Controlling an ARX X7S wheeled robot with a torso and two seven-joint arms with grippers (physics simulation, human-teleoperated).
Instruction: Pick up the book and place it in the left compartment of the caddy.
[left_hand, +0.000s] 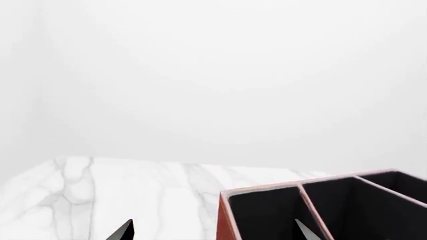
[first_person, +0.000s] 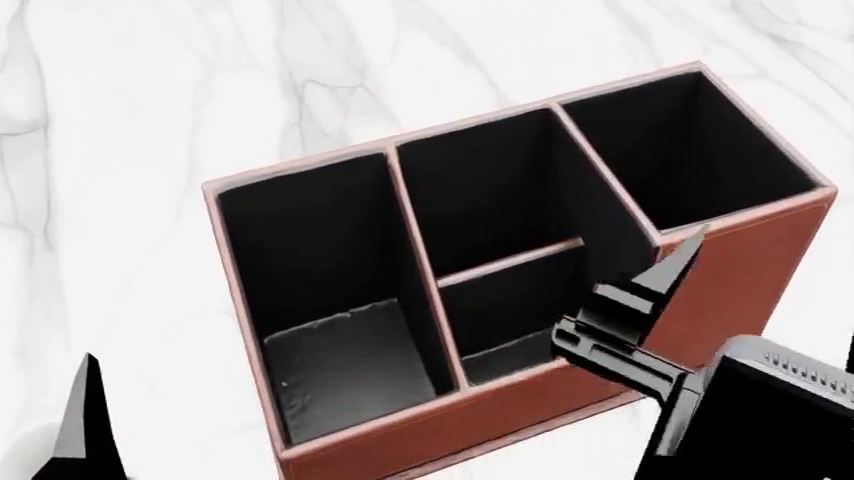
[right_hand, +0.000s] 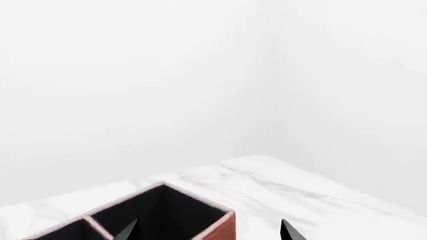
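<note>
- Two black fingertips (left_hand: 123, 231) of my left gripper (left_hand: 213, 231) poke into the left wrist view. They are spread wide apart and pinch nothing.
- Two more black tips (right_hand: 290, 231) of my right gripper (right_hand: 208, 231) show in the right wrist view. They are also spread wide apart, with nothing between them.
- From the head camera I see only one tip of the left gripper (first_person: 83, 420), cut off at the picture's edge.
- My right gripper (first_person: 641, 330) is only partly seen from the head. One pointed finger (first_person: 677, 262) sticks up just by the caddy's near wall, and I cannot make out the other finger.
- I count one caddy (first_person: 747, 270), reddish-brown outside and black inside, standing on one white marble table (first_person: 134, 100).
- It has four sections: one long one, two small ones split by a low wall, and one squarer end one.
- The left compartment (first_person: 307, 240) is the long one. Its bottom looks grey and shiny.
- I count no book that I can be sure of. I cannot tell where the book is. The grey bottom of the left compartment is too dim for me to say what it is.
- Both wrist views cut the caddy (left_hand: 263, 189) off, so only some of its top corners (right_hand: 163, 186) show.
- Beyond the table both wrist views show only plain white.
</note>
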